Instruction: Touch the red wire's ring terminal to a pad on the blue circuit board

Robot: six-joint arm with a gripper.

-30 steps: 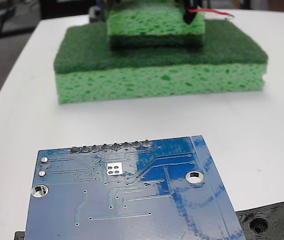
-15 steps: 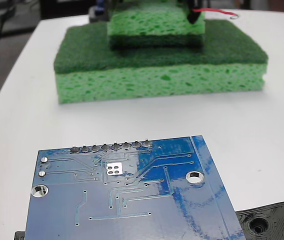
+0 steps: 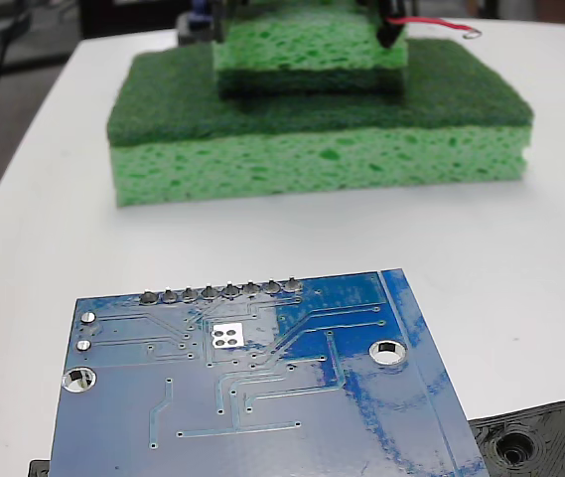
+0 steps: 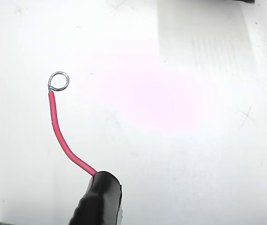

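While hanging at upper right of the fixed view, my red wire (image 4: 62, 136) and ring terminal (image 4: 58, 81) are overlying bare white table (image 3: 262, 238); blue circuit board (image 3: 262, 388) is lying lower centre; finger state unclear.

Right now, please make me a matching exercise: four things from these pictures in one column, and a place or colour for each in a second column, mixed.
Things:
1. ring terminal
2. blue circuit board
3. green sponges
4. black plastic part

Descriptions:
A. stacked at the far end of the table, fixed view
B. bottom right corner, fixed view
C. silvery loop at the red wire's end
D. nearest the fixed camera, with silver-rimmed holes

Pairs: 1-C, 2-D, 3-A, 4-B
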